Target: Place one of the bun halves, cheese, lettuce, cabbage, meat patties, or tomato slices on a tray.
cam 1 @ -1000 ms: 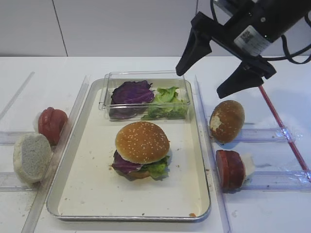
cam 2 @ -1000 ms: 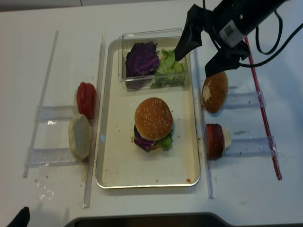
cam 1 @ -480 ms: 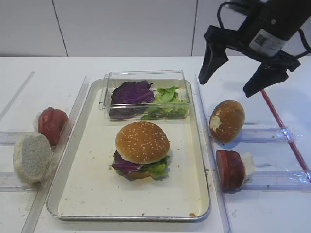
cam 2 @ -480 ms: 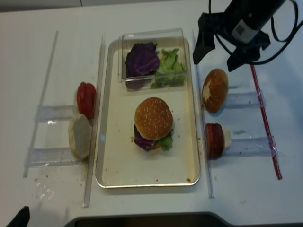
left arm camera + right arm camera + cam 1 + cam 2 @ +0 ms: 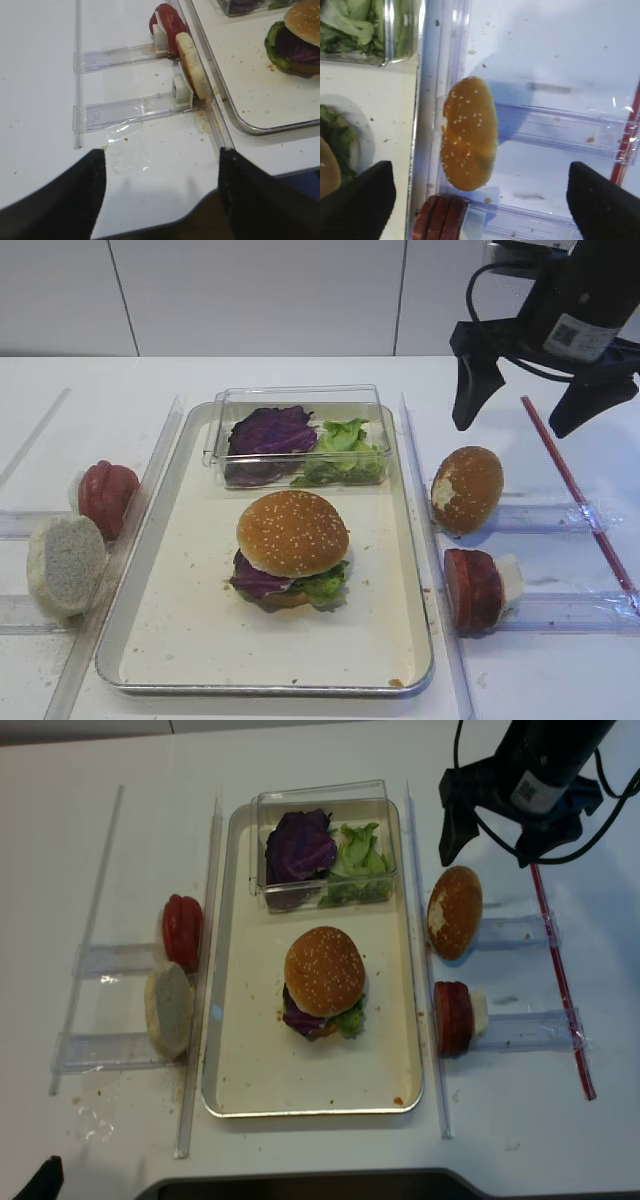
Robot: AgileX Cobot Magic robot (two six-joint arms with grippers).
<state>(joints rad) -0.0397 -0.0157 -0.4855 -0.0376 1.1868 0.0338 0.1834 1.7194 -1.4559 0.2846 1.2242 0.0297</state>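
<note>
Right gripper hangs wide open and empty above the right-hand rack

The golden-brown sesame-speckled bun top sits on a stacked burger, over dark purple cabbage and ruffled green lettuce, in the middle of the cream-white rectangular tray with a silvery rim. A small clear plastic box at the tray's far end holds more purple and green leaves. Under the black jaws a second seeded brown bun half stands on edge in a clear rack. The left gripper shows dark fingers spread apart, holding nothing
</note>
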